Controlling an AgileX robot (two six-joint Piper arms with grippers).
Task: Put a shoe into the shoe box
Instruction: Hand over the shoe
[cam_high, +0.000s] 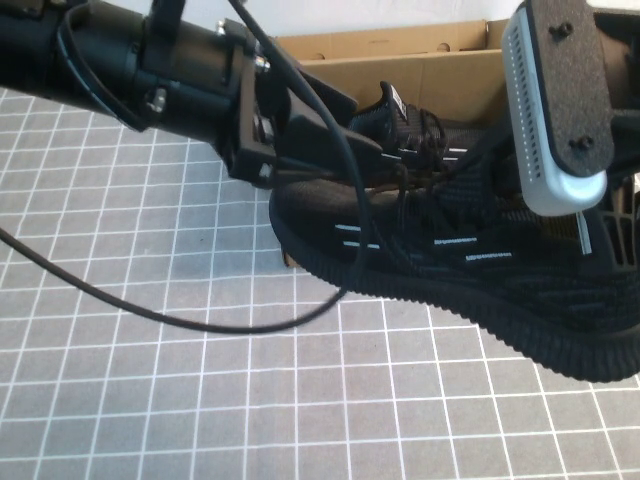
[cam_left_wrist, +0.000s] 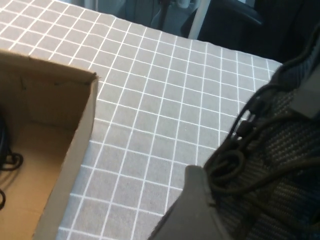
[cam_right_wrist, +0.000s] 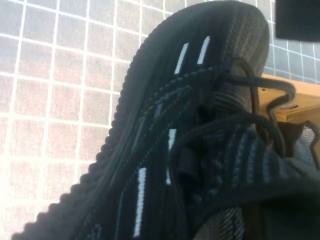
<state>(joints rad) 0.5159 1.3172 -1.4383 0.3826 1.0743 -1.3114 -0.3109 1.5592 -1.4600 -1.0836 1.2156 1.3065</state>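
Note:
The black knit shoe (cam_high: 450, 250) hangs tilted above the grid mat, toe to the left, in front of the brown cardboard shoe box (cam_high: 400, 60). My left gripper (cam_high: 375, 160) reaches in from the upper left and is part open at the shoe's lace area. One of its fingers (cam_left_wrist: 197, 210) presses against the laces (cam_left_wrist: 280, 165). My right gripper (cam_high: 590, 235) sits under its white wrist housing at the heel end and grips the shoe's collar. The shoe fills the right wrist view (cam_right_wrist: 165, 150). The twin shoe (cam_high: 410, 125), with a white tongue label, lies inside the box.
The box's open corner shows in the left wrist view (cam_left_wrist: 75, 145) and its edge in the right wrist view (cam_right_wrist: 295, 107). A black cable (cam_high: 150, 310) loops over the grey grid mat (cam_high: 150, 400) at the left.

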